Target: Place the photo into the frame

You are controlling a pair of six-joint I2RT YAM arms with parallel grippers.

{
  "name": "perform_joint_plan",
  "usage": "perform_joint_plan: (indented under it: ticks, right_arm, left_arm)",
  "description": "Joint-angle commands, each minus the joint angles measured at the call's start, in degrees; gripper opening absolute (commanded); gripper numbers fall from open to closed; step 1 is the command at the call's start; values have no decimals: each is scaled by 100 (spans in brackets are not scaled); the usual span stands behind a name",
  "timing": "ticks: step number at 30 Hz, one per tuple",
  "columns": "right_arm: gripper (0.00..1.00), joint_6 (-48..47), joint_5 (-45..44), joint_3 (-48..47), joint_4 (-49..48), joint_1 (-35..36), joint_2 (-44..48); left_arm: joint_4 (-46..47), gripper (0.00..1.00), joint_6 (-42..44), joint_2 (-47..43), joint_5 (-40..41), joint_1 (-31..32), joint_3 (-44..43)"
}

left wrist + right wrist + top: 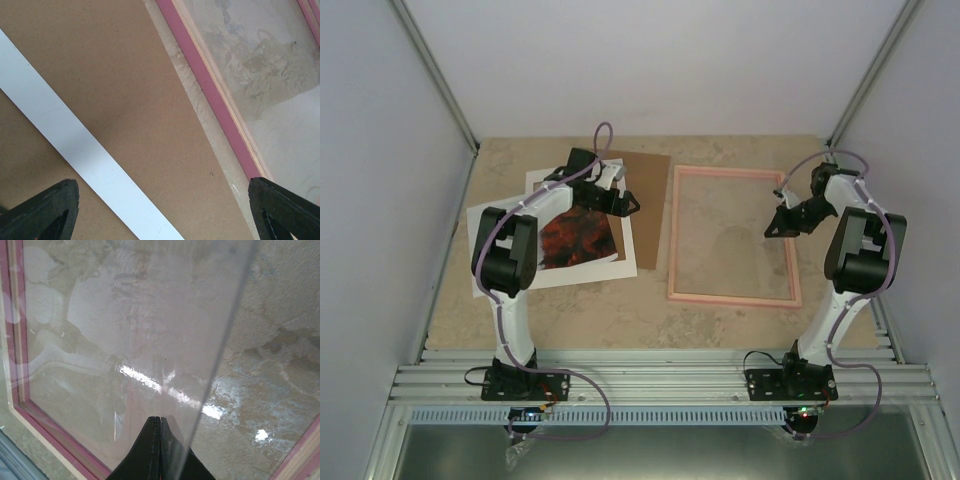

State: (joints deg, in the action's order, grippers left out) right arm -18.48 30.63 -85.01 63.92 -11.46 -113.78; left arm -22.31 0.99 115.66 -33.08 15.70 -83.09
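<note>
My left jaws are gaping wide over the backing board; my right jaws are pinching a clear pane.

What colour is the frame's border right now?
The frame is pink, with a paler, wood-toned inner edge. It shows best in the left wrist view.

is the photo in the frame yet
Out: the photo lies on the white mat, left of the frame and apart from it.

photo partly hidden by left arm
</note>
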Motion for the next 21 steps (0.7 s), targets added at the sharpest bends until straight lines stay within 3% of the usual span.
perform_joint_plan:
  ticks: [1,21]
  right_arm:
    - [0,-133,-62,2,288,-66,171]
    - [0,-244,-172,-59,353,-164,70]
  left_arm:
    - [47,94,-44,54,19,62,-173]
    - [43,94,-45,141,62,117,-225]
